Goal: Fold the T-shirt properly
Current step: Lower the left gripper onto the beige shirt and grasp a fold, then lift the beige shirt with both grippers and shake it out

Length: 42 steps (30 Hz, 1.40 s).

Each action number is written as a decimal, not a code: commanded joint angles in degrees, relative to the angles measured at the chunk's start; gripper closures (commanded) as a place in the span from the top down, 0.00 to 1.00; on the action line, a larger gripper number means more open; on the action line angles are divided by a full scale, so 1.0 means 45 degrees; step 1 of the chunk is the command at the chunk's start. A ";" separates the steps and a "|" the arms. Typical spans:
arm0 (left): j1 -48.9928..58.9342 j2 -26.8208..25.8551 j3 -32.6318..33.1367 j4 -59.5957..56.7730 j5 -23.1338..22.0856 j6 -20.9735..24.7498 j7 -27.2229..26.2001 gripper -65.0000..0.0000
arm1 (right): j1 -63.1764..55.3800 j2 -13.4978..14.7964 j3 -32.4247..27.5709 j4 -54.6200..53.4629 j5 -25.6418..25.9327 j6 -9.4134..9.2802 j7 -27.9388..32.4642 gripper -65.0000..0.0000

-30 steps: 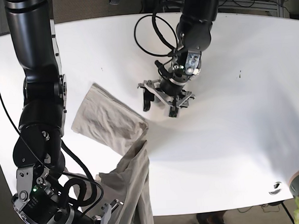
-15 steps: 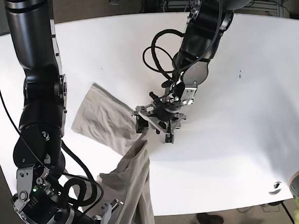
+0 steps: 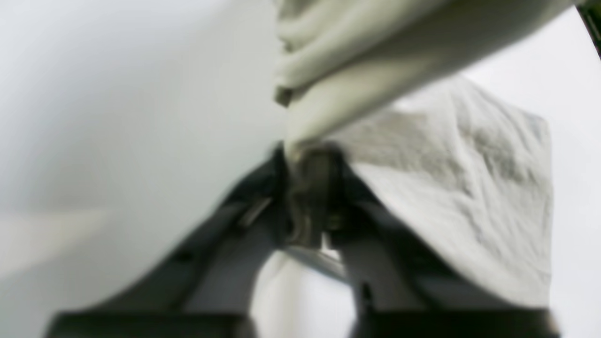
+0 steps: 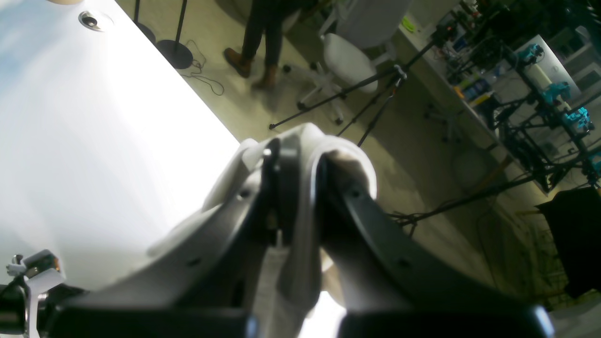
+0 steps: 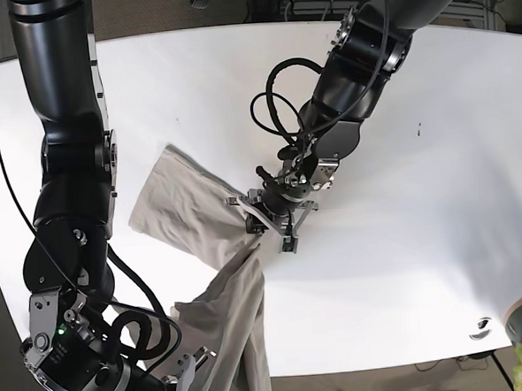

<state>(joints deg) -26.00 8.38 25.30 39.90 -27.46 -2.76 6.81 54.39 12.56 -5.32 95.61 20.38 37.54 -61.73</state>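
Beige T-shirt (image 5: 190, 219): bunched on white bench (image 5: 402, 178), trailing off front edge. Left fingers (image 3: 307, 164) clamp a fold; right fingers (image 4: 300, 155) pinch hem. No legible writing.

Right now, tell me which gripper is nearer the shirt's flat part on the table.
Left. The left gripper pinches the shirt at that part's corner; the right gripper holds the hanging end off the table.

Both arms wore glossy black shells built from rounded, stacked joint housings. Black cables looped loose beside the left arm (image 5: 359, 61) and coiled near the right arm's (image 5: 71, 198) wrist, where a small green light glowed. The left gripper (image 5: 264, 224) showed silver metal brackets; the right gripper's (image 4: 300, 176) dark fingers carried small screw holes.
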 commanded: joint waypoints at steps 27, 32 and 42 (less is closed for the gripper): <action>0.0473 -0.4060 -0.1783 0.7807 -0.0041 0.0722 0.2853 0.00 | 0.1813 0.1713 0.0235 -0.4691 -0.0065 -0.0108 0.2945 0.00; -0.0249 -0.5115 -0.2037 0.8433 -0.0061 0.0722 0.3166 0.00 | 0.2673 0.2103 0.0177 -0.6586 -0.0065 -0.0108 0.3941 0.00; -0.2945 -0.6815 -0.1979 0.8452 -0.0080 0.0683 0.3185 0.00 | 0.4001 0.2142 0.0177 -0.7699 -0.0065 -0.0108 0.4097 0.00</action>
<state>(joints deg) -36.12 -21.37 16.88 76.73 -27.99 -0.10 22.96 69.10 21.69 -4.89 59.94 19.75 37.56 -45.17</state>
